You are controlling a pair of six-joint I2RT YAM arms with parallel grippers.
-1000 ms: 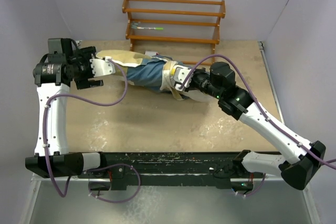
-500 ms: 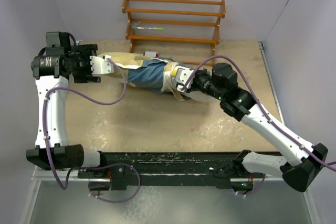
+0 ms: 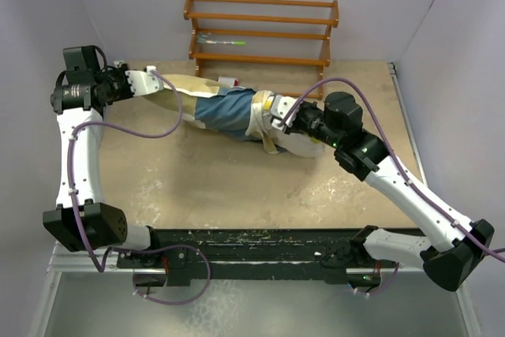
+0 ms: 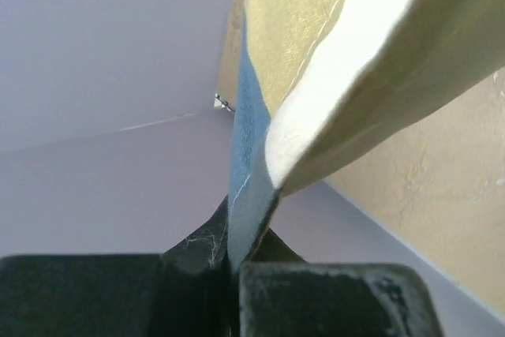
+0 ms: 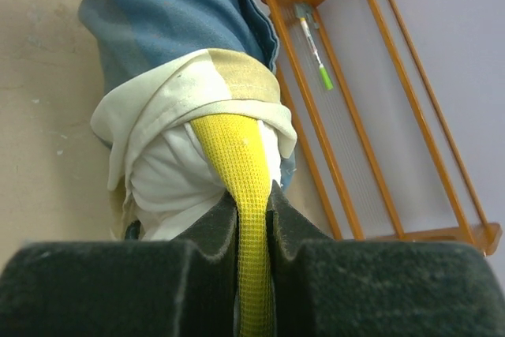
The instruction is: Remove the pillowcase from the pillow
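The pillowcase, blue, tan and white, is held up stretched over the back of the table. My left gripper holds its tan left end. In the left wrist view the left gripper is shut on the blue edge of the pillowcase. My right gripper is at the cloth's bunched right end. In the right wrist view the right gripper is shut on the yellow trim of the pillow. The pillowcase is gathered around that end. Most of the pillow is hidden inside the cloth.
A wooden rack stands against the back wall just behind the pillowcase, with a small green-tipped item on a shelf. The rack shows close by in the right wrist view. Grey walls bound the table left and right.
My left gripper went from open to shut on the pillowcase's left end and moved back and left, drawing the cloth out. The right arm shifted slightly right, still holding the yellow trim.
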